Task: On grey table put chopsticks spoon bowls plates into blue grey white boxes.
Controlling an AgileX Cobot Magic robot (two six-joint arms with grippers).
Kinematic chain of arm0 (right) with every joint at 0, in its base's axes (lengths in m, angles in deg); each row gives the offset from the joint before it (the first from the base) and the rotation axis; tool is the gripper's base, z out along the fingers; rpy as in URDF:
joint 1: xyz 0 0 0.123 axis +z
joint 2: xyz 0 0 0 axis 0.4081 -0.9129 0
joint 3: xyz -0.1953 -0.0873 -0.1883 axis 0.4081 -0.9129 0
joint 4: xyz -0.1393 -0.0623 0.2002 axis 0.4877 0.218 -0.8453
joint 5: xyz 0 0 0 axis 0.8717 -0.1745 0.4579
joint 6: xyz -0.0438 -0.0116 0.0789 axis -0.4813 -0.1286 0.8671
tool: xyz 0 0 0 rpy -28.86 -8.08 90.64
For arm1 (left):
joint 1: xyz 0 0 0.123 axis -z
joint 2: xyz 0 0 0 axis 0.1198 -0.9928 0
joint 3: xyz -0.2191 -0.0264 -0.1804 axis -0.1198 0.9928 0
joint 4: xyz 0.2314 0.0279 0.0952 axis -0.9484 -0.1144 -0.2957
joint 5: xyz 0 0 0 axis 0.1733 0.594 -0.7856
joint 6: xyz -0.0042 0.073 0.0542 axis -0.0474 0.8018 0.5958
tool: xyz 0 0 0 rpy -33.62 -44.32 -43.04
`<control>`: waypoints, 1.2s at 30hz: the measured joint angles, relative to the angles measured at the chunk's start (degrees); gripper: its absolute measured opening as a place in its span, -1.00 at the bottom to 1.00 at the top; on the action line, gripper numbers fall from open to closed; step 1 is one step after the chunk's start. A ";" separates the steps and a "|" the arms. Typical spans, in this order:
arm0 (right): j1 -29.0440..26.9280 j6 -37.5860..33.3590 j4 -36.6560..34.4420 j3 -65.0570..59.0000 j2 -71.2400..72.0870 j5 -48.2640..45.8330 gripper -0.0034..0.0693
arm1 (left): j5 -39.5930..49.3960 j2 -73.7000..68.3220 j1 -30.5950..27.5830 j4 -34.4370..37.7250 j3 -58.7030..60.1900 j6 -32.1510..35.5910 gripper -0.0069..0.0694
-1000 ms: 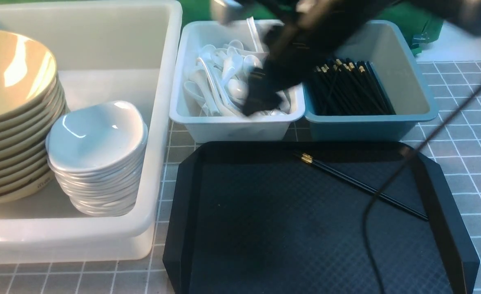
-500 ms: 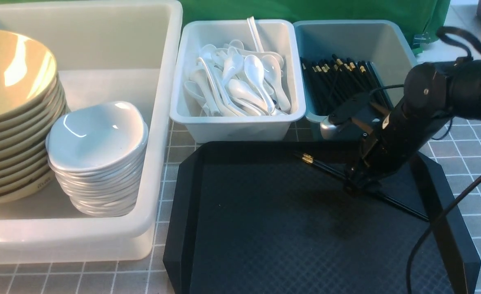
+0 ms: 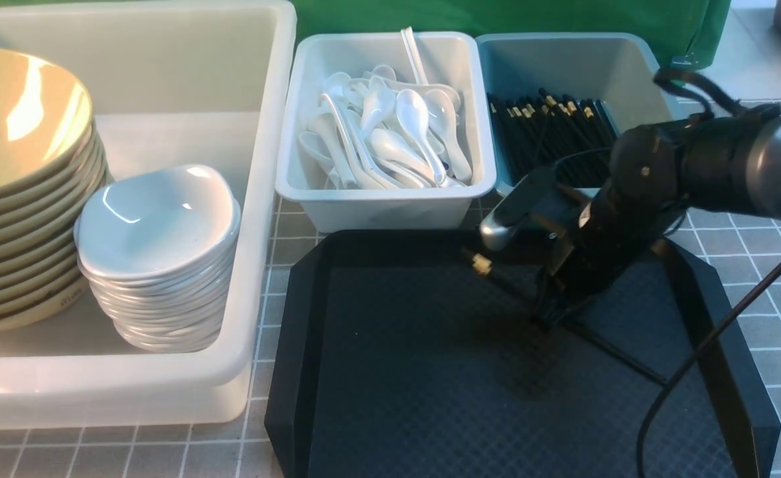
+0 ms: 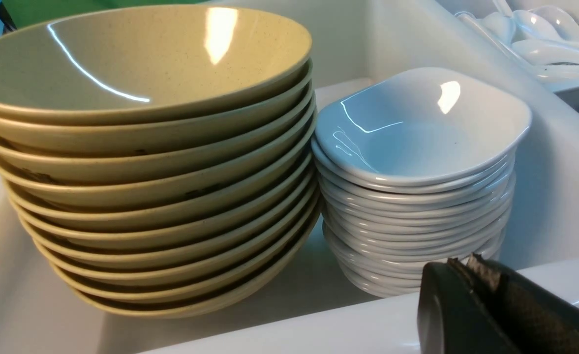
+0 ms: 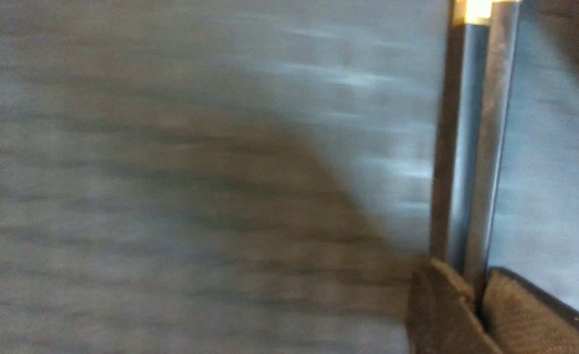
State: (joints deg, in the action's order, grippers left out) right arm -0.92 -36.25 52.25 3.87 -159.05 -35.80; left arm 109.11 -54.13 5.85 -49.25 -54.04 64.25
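Observation:
My right gripper (image 3: 545, 316) is down on the black tray (image 3: 397, 372), shut on a pair of black chopsticks (image 3: 506, 284) near their middle. Their gold-banded end points to the far left. The right wrist view shows both sticks (image 5: 471, 147) pinched in my right gripper (image 5: 476, 290). More chopsticks (image 3: 549, 133) lie in the blue-teal bin (image 3: 629, 60). Spoons (image 3: 390, 133) fill the pale grey-white bin (image 3: 383, 206). Stacked bowls (image 3: 18, 133) and plates (image 3: 158, 219) stand in the white tub (image 3: 257, 166). My left gripper (image 4: 466, 261) is shut and empty at the tub's near rim, by the plates (image 4: 417, 128) and bowls (image 4: 137, 59).
The grey table (image 3: 762, 265) shows around the tray and bins. The right arm's cable (image 3: 695, 358) hangs over the tray's right side. A green backdrop stands behind the bins.
My right arm swung from over the spoon bin down to the tray and closed on the chopsticks. The pair has since shifted left with the gripper.

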 joint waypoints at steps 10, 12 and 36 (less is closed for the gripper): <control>2.93 -1.18 0.96 -0.45 17.93 -0.06 -0.57 | 0.00 0.00 0.00 0.00 0.00 0.00 -0.84; 1.62 -1.63 2.40 -0.45 21.13 7.85 -0.57 | 0.00 0.00 0.00 -0.02 0.00 0.00 -0.84; -8.89 13.39 3.30 7.36 36.35 20.92 -0.71 | -0.81 0.00 0.00 -2.33 0.00 0.00 -0.84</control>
State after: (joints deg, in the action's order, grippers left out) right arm -9.81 -22.86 55.56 11.23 -122.71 -14.88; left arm 108.30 -54.13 5.85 -51.58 -54.04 64.25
